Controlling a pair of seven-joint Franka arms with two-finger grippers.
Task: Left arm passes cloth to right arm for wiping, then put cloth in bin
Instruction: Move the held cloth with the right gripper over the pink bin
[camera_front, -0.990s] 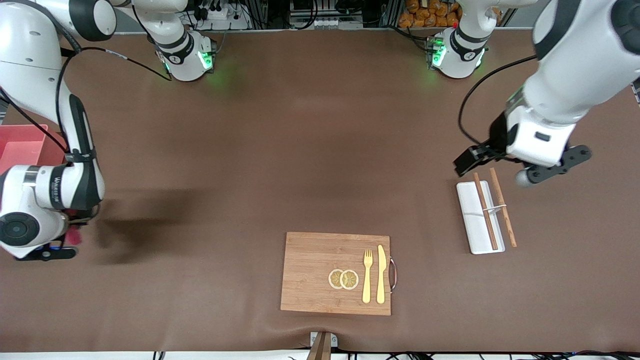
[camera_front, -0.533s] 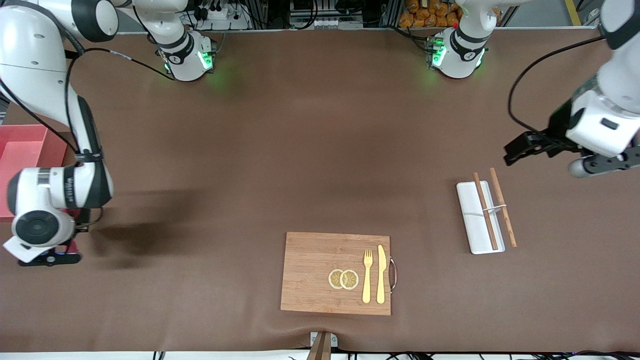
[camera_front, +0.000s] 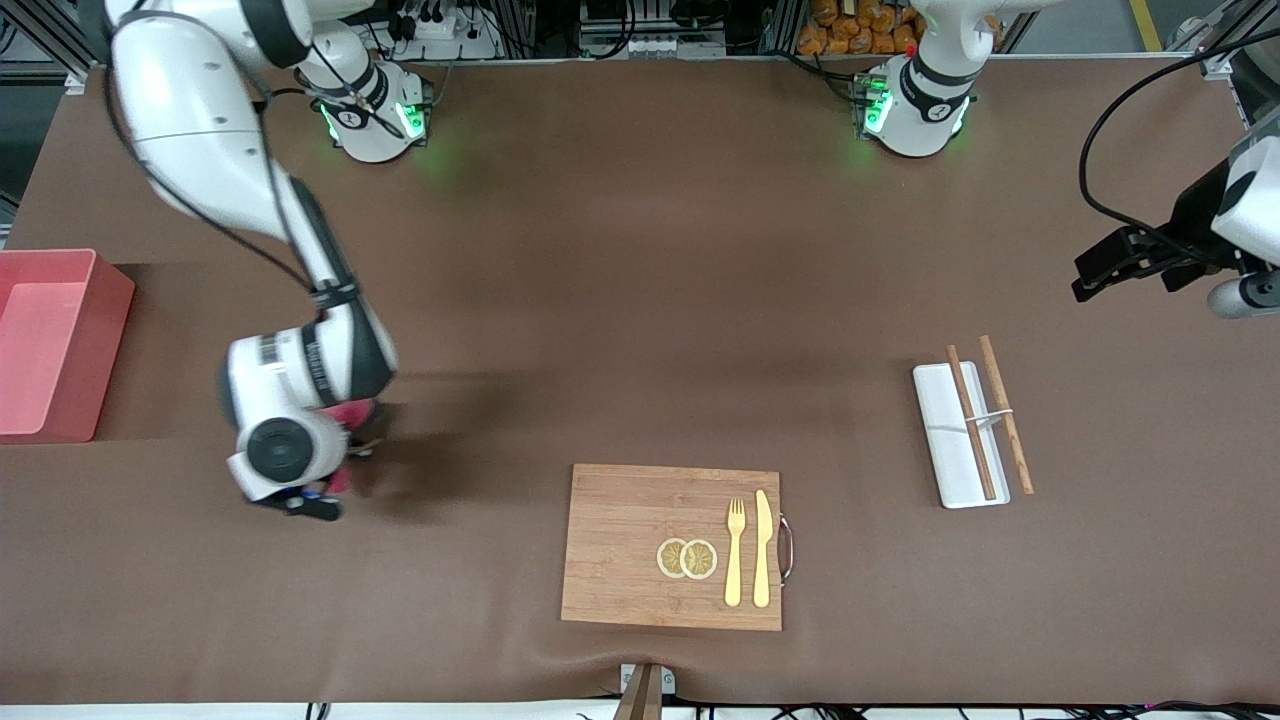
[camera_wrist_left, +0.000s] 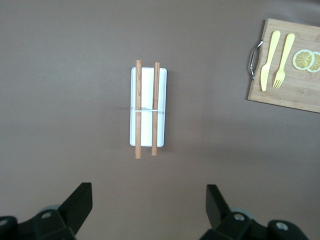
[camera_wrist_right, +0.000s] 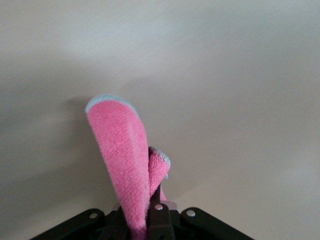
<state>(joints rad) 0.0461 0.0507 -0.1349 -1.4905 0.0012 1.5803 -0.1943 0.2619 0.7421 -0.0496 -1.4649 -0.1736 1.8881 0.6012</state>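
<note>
My right gripper (camera_front: 335, 470) is shut on the crimson cloth (camera_front: 352, 413), over the brown table between the salmon-pink bin (camera_front: 50, 340) and the wooden board. In the right wrist view the cloth (camera_wrist_right: 125, 160) stands folded out of the closed right gripper (camera_wrist_right: 150, 220), with bare table under it. My left gripper (camera_front: 1170, 280) is open and empty, up in the air at the left arm's end of the table. In the left wrist view its fingertips (camera_wrist_left: 80, 200) stand wide apart around the left gripper's middle (camera_wrist_left: 148, 210).
A white tray with two chopsticks (camera_front: 960, 435) lies toward the left arm's end, and shows in the left wrist view (camera_wrist_left: 146, 107). A wooden cutting board (camera_front: 640, 590) with lemon slices, a fork and a knife lies near the front camera.
My right arm has swung from beside the bin toward the middle of the table, carrying the cloth. My left arm has drawn off toward its end of the table.
</note>
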